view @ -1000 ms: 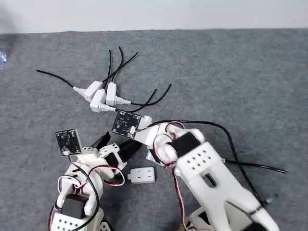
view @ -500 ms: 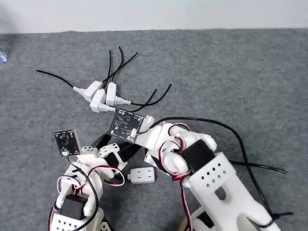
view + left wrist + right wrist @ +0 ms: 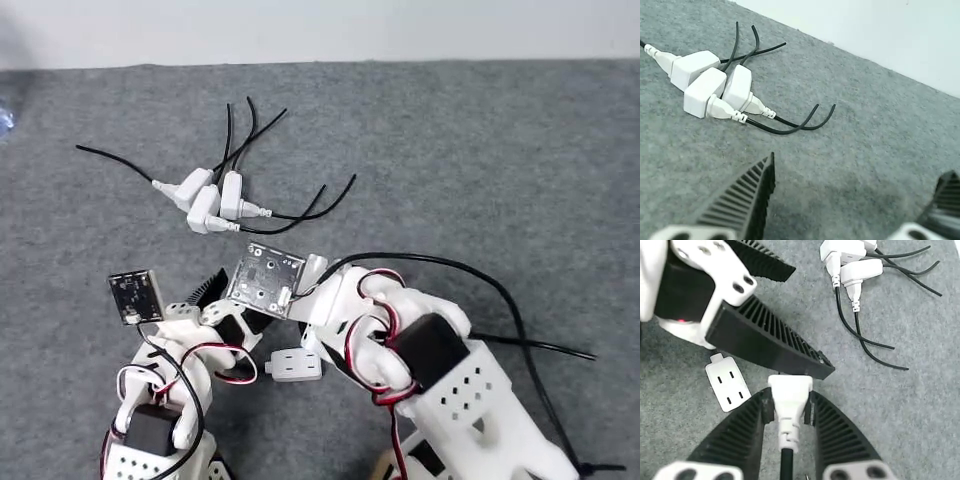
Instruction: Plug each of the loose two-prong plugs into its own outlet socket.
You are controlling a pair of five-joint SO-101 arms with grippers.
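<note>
Two robot arms at a plugging task, one loaded, one empty.
From above: three plugs (image 3: 212,198) bunched on the grey counter (image 3: 480,150), one outlet socket (image 3: 295,365) near the arms. Left wrist: left gripper (image 3: 859,165), fingers spread wide, empty, facing that bunch. Right wrist: right gripper (image 3: 788,397), fingers clamped on a fourth plug (image 3: 790,385), just beside the socket. Probably light, rigid, smooth plastic on springy leads; best gripped across the body's flat sides.

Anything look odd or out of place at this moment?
The grippers are crowded: the right gripper holds a plug whose front end sits right up against one finger of the open left gripper, while the loose outlet socket lies off to the side, not lined up with it. Nothing looks damaged.
</note>
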